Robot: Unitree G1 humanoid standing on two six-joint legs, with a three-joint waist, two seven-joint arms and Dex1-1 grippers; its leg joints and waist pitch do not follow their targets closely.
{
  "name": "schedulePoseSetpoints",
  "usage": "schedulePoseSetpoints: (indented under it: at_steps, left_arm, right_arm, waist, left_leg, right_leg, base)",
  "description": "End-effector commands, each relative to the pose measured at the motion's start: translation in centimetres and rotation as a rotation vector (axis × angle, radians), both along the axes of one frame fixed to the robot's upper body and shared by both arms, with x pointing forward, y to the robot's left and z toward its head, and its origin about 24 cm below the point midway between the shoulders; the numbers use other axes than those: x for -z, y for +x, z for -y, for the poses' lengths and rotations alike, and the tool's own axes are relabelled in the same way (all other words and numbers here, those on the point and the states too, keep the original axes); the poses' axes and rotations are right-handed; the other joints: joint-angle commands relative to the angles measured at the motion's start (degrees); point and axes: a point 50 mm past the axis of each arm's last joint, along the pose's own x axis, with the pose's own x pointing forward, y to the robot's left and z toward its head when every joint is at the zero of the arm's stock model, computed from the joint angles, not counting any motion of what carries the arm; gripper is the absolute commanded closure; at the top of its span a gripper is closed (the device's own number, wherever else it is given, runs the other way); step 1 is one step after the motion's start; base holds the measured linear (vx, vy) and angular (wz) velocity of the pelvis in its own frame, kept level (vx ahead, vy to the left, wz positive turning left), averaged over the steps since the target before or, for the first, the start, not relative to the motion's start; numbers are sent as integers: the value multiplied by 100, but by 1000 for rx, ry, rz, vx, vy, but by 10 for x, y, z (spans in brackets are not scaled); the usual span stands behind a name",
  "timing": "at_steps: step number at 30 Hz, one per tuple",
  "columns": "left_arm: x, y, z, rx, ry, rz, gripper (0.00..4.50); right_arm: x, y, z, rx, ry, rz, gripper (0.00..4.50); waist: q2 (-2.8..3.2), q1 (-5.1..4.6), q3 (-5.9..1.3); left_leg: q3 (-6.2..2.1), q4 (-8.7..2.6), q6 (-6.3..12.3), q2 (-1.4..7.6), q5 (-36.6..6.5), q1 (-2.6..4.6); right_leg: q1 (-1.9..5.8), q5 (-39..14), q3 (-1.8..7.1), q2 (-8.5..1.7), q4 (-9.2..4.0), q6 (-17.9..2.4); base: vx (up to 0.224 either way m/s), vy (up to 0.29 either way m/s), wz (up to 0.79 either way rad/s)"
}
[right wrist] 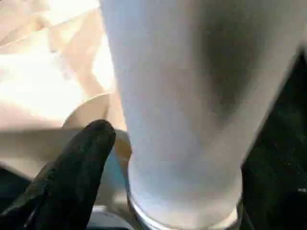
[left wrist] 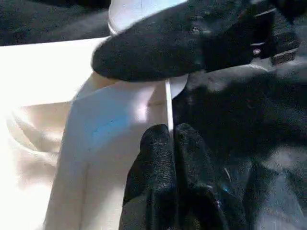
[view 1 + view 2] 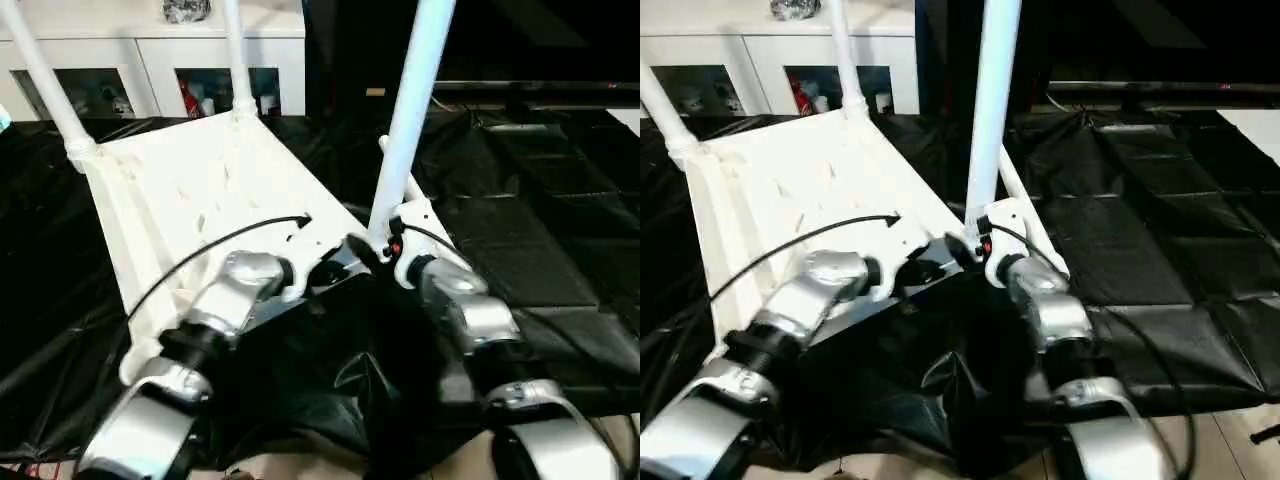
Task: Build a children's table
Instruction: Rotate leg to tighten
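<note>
The tabletop [image 3: 200, 190] is being shown lying underside up on a black sheet [image 3: 540, 250], its ribbed face turned toward the camera and one short edge lying nearest the robot. Three legs are being seen standing upright in corner sockets: a far-left leg [image 3: 45, 75], a far-right leg [image 3: 235, 55], and a near leg [image 3: 415, 100] rising from the near right corner. The left gripper [image 2: 170, 139] is being held with its two black fingers pressed together, clenched on a thin white rib [image 2: 169, 103] of the tabletop edge close to the near leg's socket. The right gripper [image 3: 385, 240] is being held at the base of the near leg; in the right wrist view one black finger [image 1: 76, 167] is lying just beside the tube, and the jaws are standing wide around it, though whether the tube is being gripped or merely straddled cannot be told. The right gripper's finger [image 2: 163, 43] is also being seen in the left wrist view, crossing in front of the leg's base. Both silver forearms are being extended toward that same corner, the left [image 3: 230, 295] and the right [image 3: 470, 305], with a black cable [image 3: 220, 240] arching over the tabletop. A white cabinet [image 3: 150, 60] is standing behind the work.
</note>
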Motion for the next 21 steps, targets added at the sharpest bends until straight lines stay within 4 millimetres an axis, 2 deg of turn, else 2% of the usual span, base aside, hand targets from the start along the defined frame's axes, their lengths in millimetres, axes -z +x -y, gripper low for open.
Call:
schedulePoseSetpoints:
  at_steps: [1, 3, 4, 5, 10, 13, 14, 18, 21]
  left_arm:
    - [-14, -3, 11, 106, -67, 57, 450]
    - [-14, -9, 4, 172, -74, 42, 450]
    - [-13, -12, 1, 203, -73, 35, 450]
    - [-13, -12, 1, 203, -73, 35, 450]
    - [-11, -19, -12, 294, -58, -7, 450]
    - [-9, -21, -16, 315, -44, -29, 450]
    - [-9, -22, -17, 322, -43, -36, 450]
    - [-9, -24, -19, 335, -50, -49, 450]
    - [-9, -24, -18, 326, -51, -50, 450]
  right_arm:
    - [-4, -5, -10, -122, 1, 18, 45]
    - [-7, -10, 1, -213, -15, 33, 45]
    - [-10, -13, 7, -260, -17, 39, 45]
    - [-10, -13, 7, -260, -17, 39, 45]
    - [-16, -28, 23, -452, -23, 37, 45]
    - [-17, -33, 24, -503, -7, 28, 45]
    - [-18, -33, 24, -507, -4, 26, 59]
    - [-16, -36, 21, -526, 12, 3, 80]
    - [-14, -37, 18, -534, 16, -7, 115]
  waist:
    - [-46, 29, -435]
    - [-31, 26, -442]
    - [-42, 55, -456]
    - [-43, 63, -438]
    - [-35, 156, -431]
    - [-48, 159, -416]
    - [-61, 157, -420]
    - [-54, 159, -427]
    - [-58, 163, -427]
  left_leg:
    - [-50, -362, 388, 211, -1080, 4]
    - [-43, -356, 410, 214, -1007, 11]
    - [-47, -347, 455, 222, -929, -3]
    - [-36, -347, 523, 227, -938, -3]
    - [-33, -357, 479, 250, -1042, 20]
    - [-35, -363, 436, 242, -1118, 17]
    - [-35, -362, 427, 242, -1129, 17]
    - [-43, -365, 380, 248, -1057, 20]
    - [-39, -365, 385, 247, -1017, 23]
  right_leg:
    - [351, -1545, 327, -368, -360, -1032]
    - [336, -1414, 335, -369, -341, -1109]
    - [373, -1275, 329, -376, -313, -1143]
    - [352, -1244, 335, -366, -320, -1155]
    - [338, -1452, 335, -368, -329, -1116]
    - [331, -1634, 331, -369, -352, -1076]
    - [331, -1670, 331, -370, -353, -1065]
    - [326, -1604, 338, -375, -337, -1105]
    - [322, -1544, 340, -371, -333, -1112]
  base:
    - [0, 0, 0]
    - [0, 0, 0]
    - [0, 0, 0]
    - [0, 0, 0]
    - [0, 0, 0]
    - [0, 0, 0]
    - [0, 0, 0]
    - [0, 0, 0]
    - [0, 0, 0]
